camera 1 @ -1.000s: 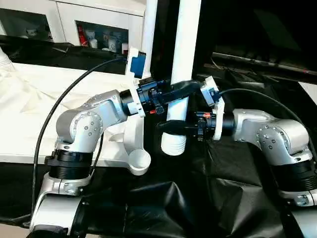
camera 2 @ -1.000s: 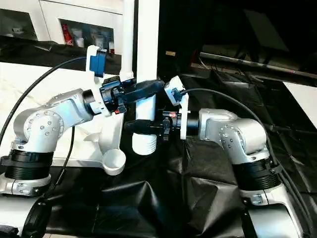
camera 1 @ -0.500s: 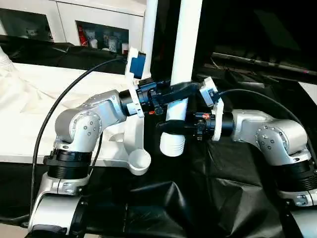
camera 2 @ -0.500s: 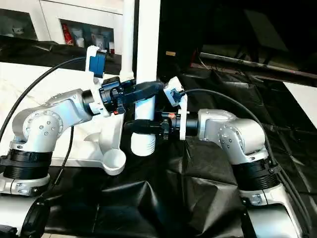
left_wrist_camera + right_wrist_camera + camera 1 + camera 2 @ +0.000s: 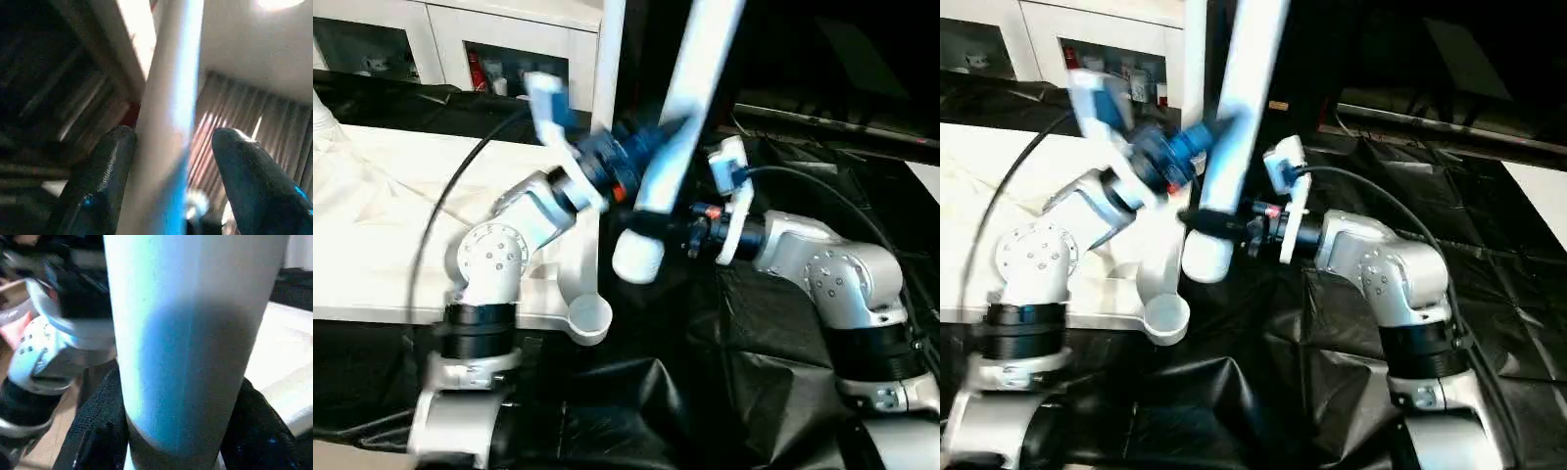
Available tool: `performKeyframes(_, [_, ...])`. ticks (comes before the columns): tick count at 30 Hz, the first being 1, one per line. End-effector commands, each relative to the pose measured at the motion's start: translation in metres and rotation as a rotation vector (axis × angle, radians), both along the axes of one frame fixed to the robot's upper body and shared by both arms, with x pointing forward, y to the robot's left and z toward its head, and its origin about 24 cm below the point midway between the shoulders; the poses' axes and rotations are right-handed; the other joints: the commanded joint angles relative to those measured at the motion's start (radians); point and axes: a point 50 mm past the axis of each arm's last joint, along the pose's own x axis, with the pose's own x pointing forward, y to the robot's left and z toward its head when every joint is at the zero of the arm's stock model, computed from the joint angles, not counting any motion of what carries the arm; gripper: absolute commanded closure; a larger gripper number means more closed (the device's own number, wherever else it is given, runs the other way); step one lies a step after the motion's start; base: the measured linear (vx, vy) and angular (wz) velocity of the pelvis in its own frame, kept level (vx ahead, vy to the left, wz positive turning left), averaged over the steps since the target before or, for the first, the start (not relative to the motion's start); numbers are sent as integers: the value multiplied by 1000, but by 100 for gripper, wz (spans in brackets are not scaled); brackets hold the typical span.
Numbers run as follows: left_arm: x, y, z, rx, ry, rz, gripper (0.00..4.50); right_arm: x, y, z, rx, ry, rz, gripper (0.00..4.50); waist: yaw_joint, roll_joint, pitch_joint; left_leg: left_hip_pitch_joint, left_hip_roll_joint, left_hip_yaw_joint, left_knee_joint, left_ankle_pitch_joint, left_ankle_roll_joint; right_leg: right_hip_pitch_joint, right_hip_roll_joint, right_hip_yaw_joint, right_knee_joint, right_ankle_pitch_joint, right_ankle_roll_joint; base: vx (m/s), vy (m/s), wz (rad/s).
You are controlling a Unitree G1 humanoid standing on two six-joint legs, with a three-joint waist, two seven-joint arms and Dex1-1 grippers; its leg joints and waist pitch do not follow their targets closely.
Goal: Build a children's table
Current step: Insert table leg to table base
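Two legs: right claw (image 5: 1203, 221) pinches the tilted leg (image 5: 677, 137); blurred left claw (image 5: 651, 147) seemingly spread.

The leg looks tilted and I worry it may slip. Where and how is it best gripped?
Grip the leg low on its thick end, just above the bottom rim, coming level from the side as the right gripper does. The shaft is round and tapers upward, so the low section probably gives the fingers the most surface.

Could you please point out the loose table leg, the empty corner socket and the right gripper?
Table leg (image 5: 683, 117), left eye view, mid shaft.
Corner socket (image 5: 590, 316), left eye view, cup rim.
Right gripper (image 5: 641, 227), left eye view, between fingertips.
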Motion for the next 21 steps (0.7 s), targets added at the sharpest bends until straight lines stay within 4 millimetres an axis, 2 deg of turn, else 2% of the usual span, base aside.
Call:
performKeyframes(1, [-1, 2, 1, -44, 2, 12, 154, 2, -9, 9, 49, -36, -67, 259, -2, 30, -86, 36, 38, -24, -78, -186, -76, 47, -68, 29, -73, -67, -216, 0, 0, 0])
performKeyframes(2, [-1, 3, 0, -47, 10, 29, 154, 3, -12, 12, 62, -46, -100, 259, -4, 33, -85, 37, 38, -24, -78, -193, -78, 46, -68, 29, -75, -77, -212, 0, 0, 0])
performKeyframes(4, [0, 5, -1, -31, 16, 61, 154, 4, -16, 13, 61, -58, -140, 259, -4, 31, -84, 38, 39, -23, -78, -200, -77, 45, -70, 30, -77, -97, -205, 0, 0, 0])
performKeyframes(5, [4, 9, -9, 113, 25, 177, 154, 9, -25, 12, -5, -91, -254, 259, -3, 25, -84, 36, 41, -26, -80, -196, -76, 46, -70, 30, -79, -105, -194, 0, 0, 0])
performKeyframes(8, [12, 15, -25, 407, 23, 357, 154, 15, -35, 5, -104, -112, -394, 259, -5, 33, -83, 40, 41, -26, -83, -187, -87, 40, -68, 32, -81, -160, -129, 0, 0, 0])
performKeyframes(9, [16, 23, -32, 519, 34, 454, 154, 17, -40, -1, -172, -125, -461, 259, -3, 26, -83, 38, 44, -29, -85, -184, -92, 40, -69, 32, -84, -181, -99, 0, 0, 0])
performKeyframes(10, [18, 31, -36, 599, 21, 551, 154, 18, -44, -5, -212, -134, -517, 259, -5, 30, -82, 39, 42, -28, -85, -189, -104, 38, -71, 32, -83, -191, -92, 0, 0, 0])
performKeyframes(12, [19, 48, -37, 689, -21, 709, 154, 19, -50, -11, -246, -130, -621, 259, -9, 31, -84, 40, 40, -29, -86, -203, -114, 38, -69, 31, -82, -188, -99, 0, 0, 0])
performKeyframes(13, [17, 57, -41, 779, -59, 769, 154, 19, -53, -14, -271, -151, -682, 259, -9, 37, -84, 40, 41, -30, -85, -204, -115, 35, -68, 31, -81, -178, -104, 0, 0, 0])
performKeyframes(14, [12, 62, -44, 840, -121, 780, 154, 19, -55, -16, -284, -171, -724, 259, -8, 40, -83, 40, 43, -32, -87, -205, -114, 31, -70, 30, -84, -178, -100, 0, 0, 0])
performKeyframes(15, [7, 68, -50, 885, -148, 778, 154, 17, -56, -20, -307, -198, -755, 259, -13, 42, -85, 35, 41, -32, -87, -196, -116, 36, -70, 30, -78, -158, -101, 0, 0, 0])
performKeyframes(16, [4, 74, -55, 913, -156, 792, 154, 14, -57, -24, -322, -206, -782, 259, -19, 44, -84, 40, 38, -27, -85, -205, -117, 31, -63, 31, -79, -145, -107, 0, 0, 0])
performKeyframes(17, [-2, 80, -62, 889, -132, 802, 154, 9, -59, -32, -316, -162, -832, 259, -22, 51, -84, 39, 38, -28, -86, -212, -115, 32, -64, 31, -76, -134, -121, 0, 0, 0])
performKeyframes(18, [-2, 80, -62, 889, -132, 802, 154, 9, -59, -32, -316, -162, -832, 259, -22, 51, -84, 39, 38, -28, -86, -212, -115, 32, -64, 31, -76, -134, -121, 0, 0, 0])
performKeyframes(19, [-5, 84, -68, 870, -95, 852, 154, 5, -62, -40, -359, -178, -862, 259, -23, 53, -84, 41, 39, -26, -86, -235, -110, 28, -60, 32, -77, -126, -137, 0, 0, 0])
performKeyframes(21, [-9, 84, -78, 853, -66, 914, 154, -2, -64, -50, -408, -221, -887, 259, -23, 53, -82, 38, 39, -27, -88, -266, -103, 30, -62, 33, -83, -147, -138, 0, 0, 0])
